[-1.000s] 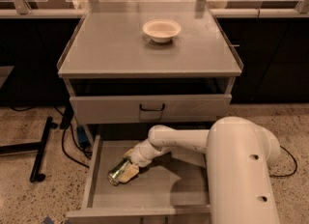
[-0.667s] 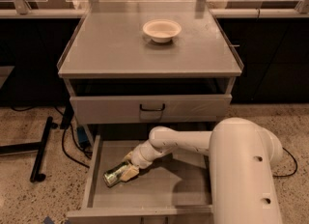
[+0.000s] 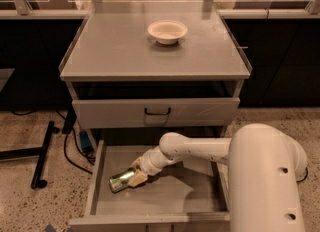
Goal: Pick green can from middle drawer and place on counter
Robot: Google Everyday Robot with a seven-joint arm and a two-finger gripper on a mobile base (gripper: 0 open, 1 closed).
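- The gripper (image 3: 133,177) is low inside the open middle drawer (image 3: 170,198), over the left part of its floor.
- Its pale fingers (image 3: 140,176) are closed around the right end of the green can (image 3: 120,181).
- The green can lies on its side, slanted, near the drawer's left wall.
- The white arm (image 3: 200,148) reaches in from the right.
- A pale bowl (image 3: 167,31) stands on the worktop (image 3: 115,46), towards the back.
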